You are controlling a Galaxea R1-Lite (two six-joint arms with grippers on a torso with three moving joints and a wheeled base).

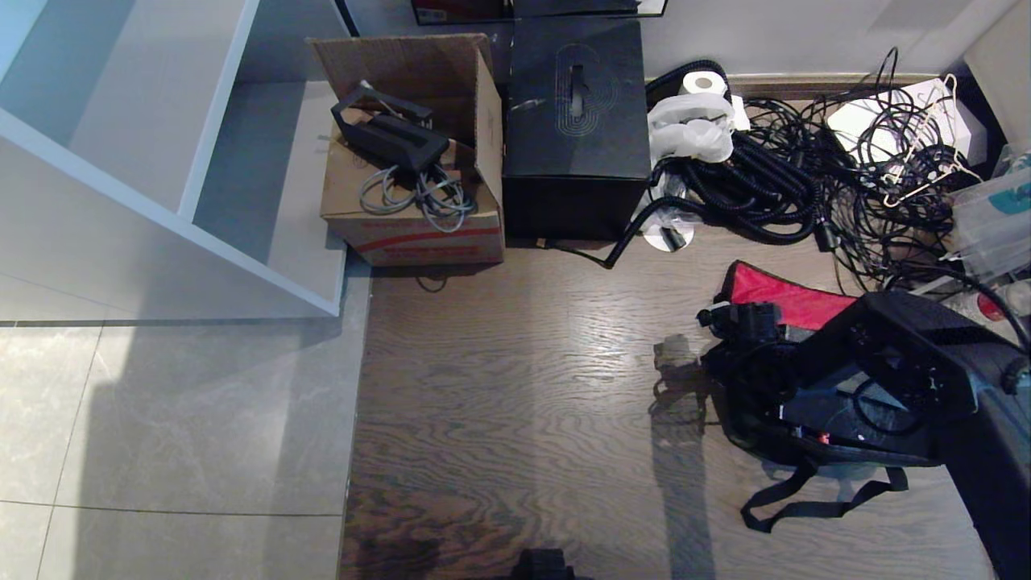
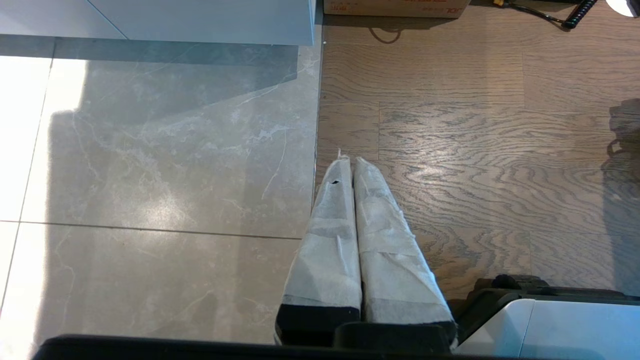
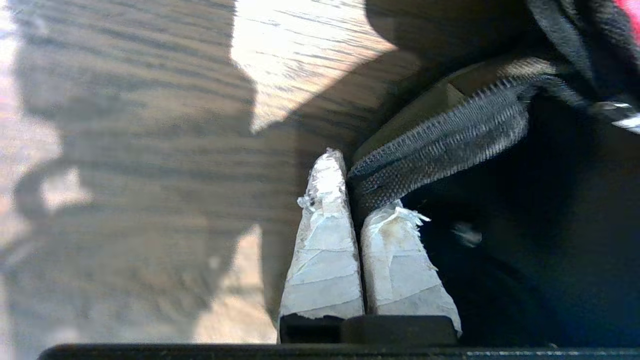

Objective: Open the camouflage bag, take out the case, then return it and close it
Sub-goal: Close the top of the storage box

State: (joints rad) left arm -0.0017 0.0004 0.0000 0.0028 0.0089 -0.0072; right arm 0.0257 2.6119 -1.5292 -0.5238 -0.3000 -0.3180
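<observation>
head: we see camouflage bag (image 1: pixel 805 379) lid open, red lining.
right wrist: right gripper (image 3: pixel 365 200) fingers pinching bag's edge.
left wrist: left gripper (image 2: pixel 350 167) fingers together, empty.

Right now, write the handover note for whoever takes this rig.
Left claw: shut, parked, idle.
Right claw: shut on a woven black edge of the camouflage bag, which lies on the wood floor.
Done: bag open, red lid lining showing.
Case: not seen; the right arm hides the bag's inside.
Left: locate case, finish remove-and-return, close bag.
</observation>
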